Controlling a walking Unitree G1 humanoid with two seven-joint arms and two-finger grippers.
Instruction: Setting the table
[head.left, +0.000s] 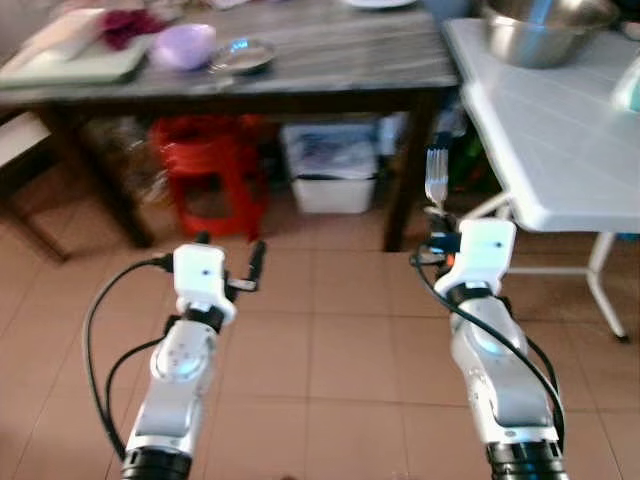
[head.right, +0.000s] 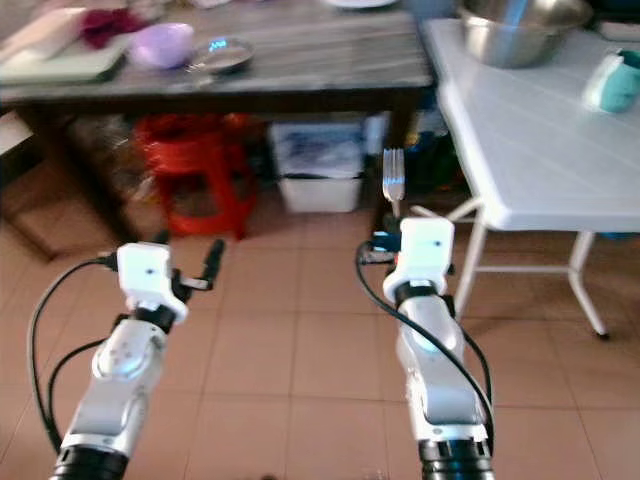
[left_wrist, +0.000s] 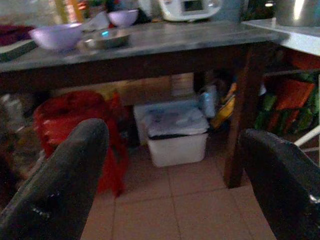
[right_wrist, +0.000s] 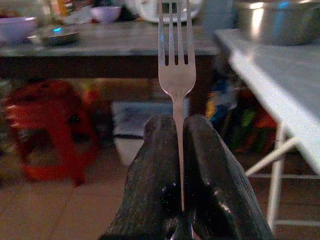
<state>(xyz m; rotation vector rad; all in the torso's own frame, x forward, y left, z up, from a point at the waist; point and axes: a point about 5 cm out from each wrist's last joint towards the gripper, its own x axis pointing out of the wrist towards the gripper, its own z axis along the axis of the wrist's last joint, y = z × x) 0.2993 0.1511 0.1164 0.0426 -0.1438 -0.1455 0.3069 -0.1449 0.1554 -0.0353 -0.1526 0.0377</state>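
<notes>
A metal fork (right_wrist: 176, 75) is shown clamped by its handle between the two black fingers (right_wrist: 150, 175) of the right gripper (head.left: 437, 215), tines pointing upward. The right gripper is held above the tiled floor (head.left: 330, 340), at about 3 o'clock from the centre of the head view, just beside the near corner of the white folding table (head.left: 560, 150). On that white table, at 1 to 2 o'clock, a steel mixing bowl (head.left: 545, 30) is seen.

The left gripper (head.left: 228, 262) is held at about 8 o'clock, over the floor, its fingers (left_wrist: 60, 185) spread wide with nothing between them.

Across the top, from 10 to 12 o'clock, a dark wooden table (head.left: 330, 60) is placed; on it a purple bowl (head.left: 183, 45), a small metal dish (head.left: 243, 55) touching or just beside it, and a green tray (head.left: 75, 62) are visible. Beneath the wooden table a red plastic stool (head.left: 212, 170) and a white storage bin (head.left: 330, 165) are set side by side.
</notes>
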